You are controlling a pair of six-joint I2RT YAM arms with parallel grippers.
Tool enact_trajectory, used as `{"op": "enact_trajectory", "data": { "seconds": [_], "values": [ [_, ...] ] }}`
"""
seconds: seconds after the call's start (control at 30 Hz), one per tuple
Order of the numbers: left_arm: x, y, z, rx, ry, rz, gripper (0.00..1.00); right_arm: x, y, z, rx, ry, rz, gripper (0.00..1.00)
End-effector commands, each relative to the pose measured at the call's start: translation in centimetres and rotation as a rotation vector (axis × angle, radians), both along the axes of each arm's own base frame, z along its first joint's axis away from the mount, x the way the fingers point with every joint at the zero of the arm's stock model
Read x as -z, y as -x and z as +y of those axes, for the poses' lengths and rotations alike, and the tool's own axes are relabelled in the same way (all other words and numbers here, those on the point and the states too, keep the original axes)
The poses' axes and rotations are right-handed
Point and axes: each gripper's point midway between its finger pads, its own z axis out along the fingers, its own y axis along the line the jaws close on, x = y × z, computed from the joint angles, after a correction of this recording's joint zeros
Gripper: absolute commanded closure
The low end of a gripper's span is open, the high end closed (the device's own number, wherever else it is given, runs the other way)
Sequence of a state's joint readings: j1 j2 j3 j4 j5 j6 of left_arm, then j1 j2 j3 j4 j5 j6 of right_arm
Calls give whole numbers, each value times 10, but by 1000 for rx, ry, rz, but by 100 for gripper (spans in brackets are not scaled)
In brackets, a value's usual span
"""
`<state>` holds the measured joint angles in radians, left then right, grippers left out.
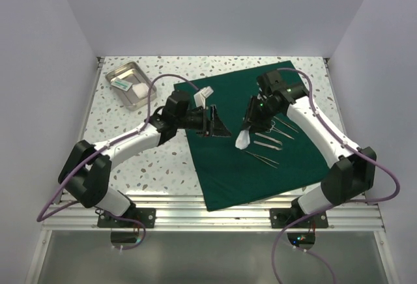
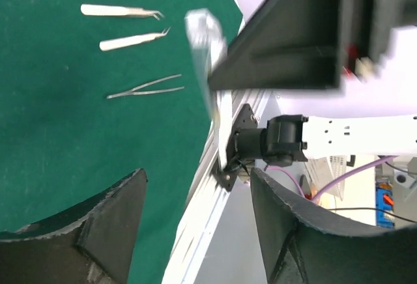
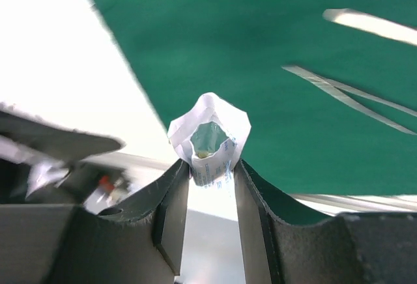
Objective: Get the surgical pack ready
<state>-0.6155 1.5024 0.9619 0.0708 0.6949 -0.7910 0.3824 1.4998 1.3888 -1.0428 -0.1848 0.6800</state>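
The drape (image 1: 228,167) lies flat on the desk (image 1: 163,167), right of centre, under both tools. The left tool (image 1: 212,122) hangs over the drape's left edge, its jaws wide apart with nothing between them. The right tool (image 3: 210,167) is above the drape's middle, clamped on a small white packet (image 3: 210,137) (crumpled, with blue print). The packet hangs clear of the cloth. Forceps (image 1: 267,144) lie on the drape just right of that tool.

The desk is speckled white. A steel tray (image 1: 130,74) sits near its far left corner, well apart from the drape. Plain pale walls (image 1: 52,49) close in three sides.

Both arms reach forward and bend inward, their tools facing each other, near but apart.
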Motion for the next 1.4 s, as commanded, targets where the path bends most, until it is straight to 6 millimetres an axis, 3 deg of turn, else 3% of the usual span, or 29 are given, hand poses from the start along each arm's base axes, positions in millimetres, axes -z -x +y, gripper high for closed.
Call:
{"op": "enact_trajectory", "data": {
  "seconds": [0.0, 0.17, 0.3, 0.43, 0.47, 0.6, 0.63, 0.73, 0.83, 0.93, 0.97, 1.03, 1.07, 1.13, 1.17, 1.23, 1.27, 1.37],
  "values": [
    [-25, -10, -16, -13, 69, -100, 30, -34, -6, 44, -42, -147, -42, 62],
    [-23, -3, -28, -25, 62, -84, 31, -48, 1, 66, -103, -197, -53, 62],
    [-14, 6, -36, -21, 53, -46, 36, -52, 7, 69, -127, -212, -59, 62],
    [-14, 8, -36, -32, 63, -37, 55, -50, 12, 69, -156, -222, -51, 60],
    [-16, 8, -36, -33, 69, -38, 66, -49, 12, 70, -165, -226, -49, 59],
    [-19, 2, -36, -38, 62, -44, 76, -48, 5, 68, -185, -196, -68, 41],
    [-15, 0, -33, -44, 42, -32, 77, -43, 3, 65, -194, -170, -58, 32],
    [-13, -16, -19, -73, 40, -16, 78, -48, -12, 50, -188, -112, -79, 20],
    [-11, -55, 21, -164, 44, 2, 80, -53, -33, 19, -125, -66, -104, 10],
    [-11, -84, 53, -226, 30, 12, 80, -55, -43, -12, -69, -27, -133, 8],
    [-12, -112, 78, -291, 26, 5, 80, -55, -40, -18, -66, -11, -138, 7],
    [-13, -136, 103, -337, 28, 19, 80, -50, -37, -24, -76, 14, -137, 7],
    [-25, -162, 129, -402, 39, -6, 80, -40, -32, -25, -81, 18, -112, 6],
    [-17, -191, 154, -460, 37, 19, 80, -35, -26, -24, -77, 9, -108, 6],
    [-19, -209, 178, -514, 46, 21, 81, -24, -20, -25, -79, 6, -75, 6],
    [-20, -241, 195, -560, 63, 26, 82, -16, -15, -26, -76, 9, -56, 6],
    [-22, -257, 225, -621, 76, 21, 82, -12, -13, -28, -76, 18, -45, 5],
    [-15, -303, 264, -697, 108, 15, 82, -10, -13, -34, -72, 45, -35, 5]
  ]
}}
